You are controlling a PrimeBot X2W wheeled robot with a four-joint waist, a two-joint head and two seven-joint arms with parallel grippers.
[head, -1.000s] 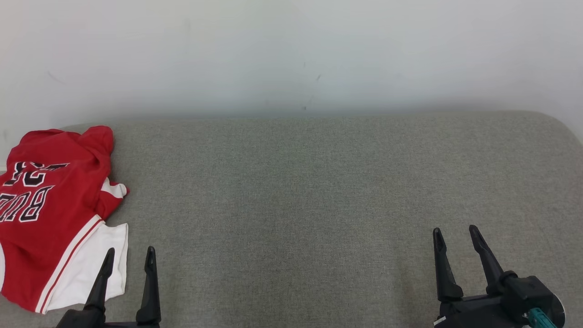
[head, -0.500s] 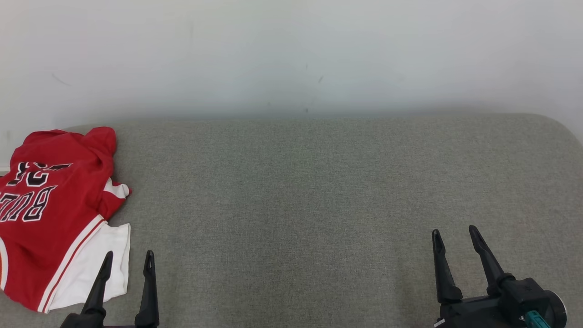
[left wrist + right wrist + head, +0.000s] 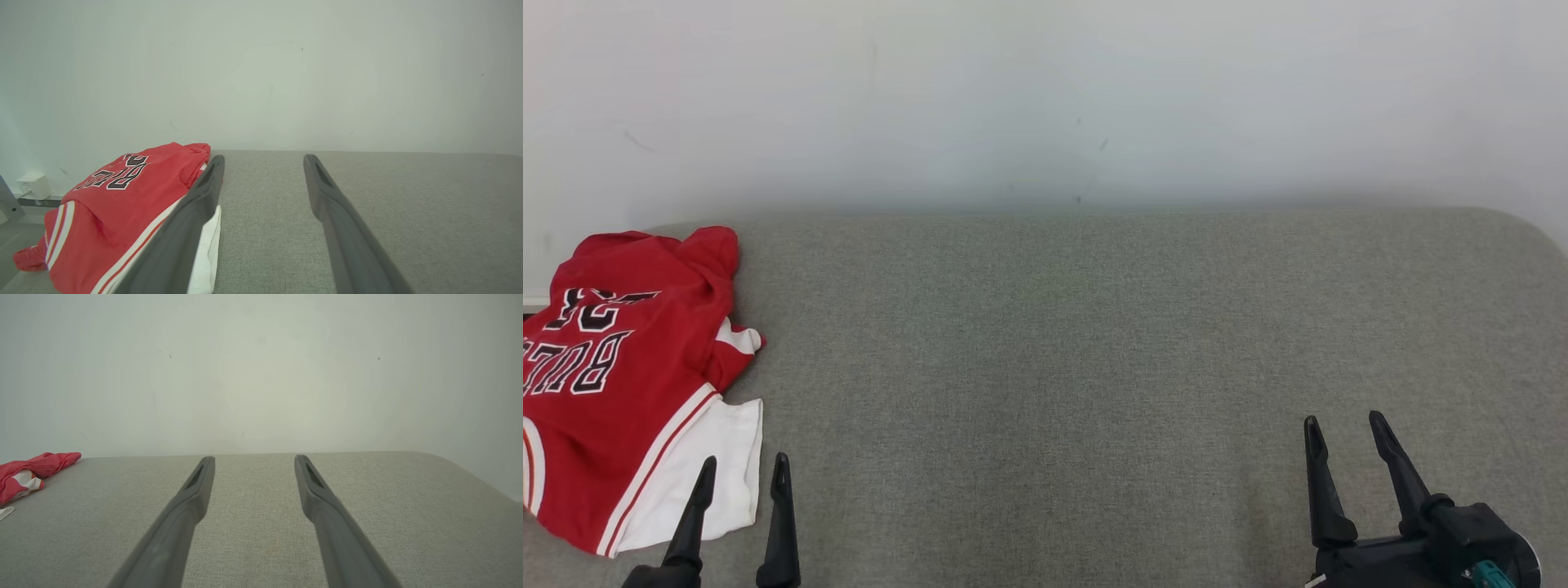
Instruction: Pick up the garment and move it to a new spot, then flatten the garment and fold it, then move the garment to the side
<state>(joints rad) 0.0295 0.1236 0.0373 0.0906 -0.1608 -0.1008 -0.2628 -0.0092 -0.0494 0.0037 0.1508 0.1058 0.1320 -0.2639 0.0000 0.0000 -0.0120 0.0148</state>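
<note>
The garment (image 3: 621, 384) is a red jersey with white trim and black-and-white lettering, lying crumpled at the far left of the grey padded surface (image 3: 1094, 343). It also appears in the left wrist view (image 3: 118, 208) and at the left edge of the right wrist view (image 3: 28, 473). My left gripper (image 3: 743, 472) stands open just right of the garment's white hem, with nothing between its fingers. In its own view the left gripper (image 3: 263, 159) has one finger overlapping the hem. My right gripper (image 3: 1342, 423) is open at the lower right, far from the garment, as its own view (image 3: 253, 459) confirms.
A white wall (image 3: 1045, 98) rises right behind the grey surface. The surface's right end curves off at a rounded corner (image 3: 1535, 233). A white socket box (image 3: 34, 185) with a cable sits low on the wall beyond the left end.
The whole head view has shifted slightly, so the camera moved. My left gripper has sunk a little lower in the view; the garment lies as before.
</note>
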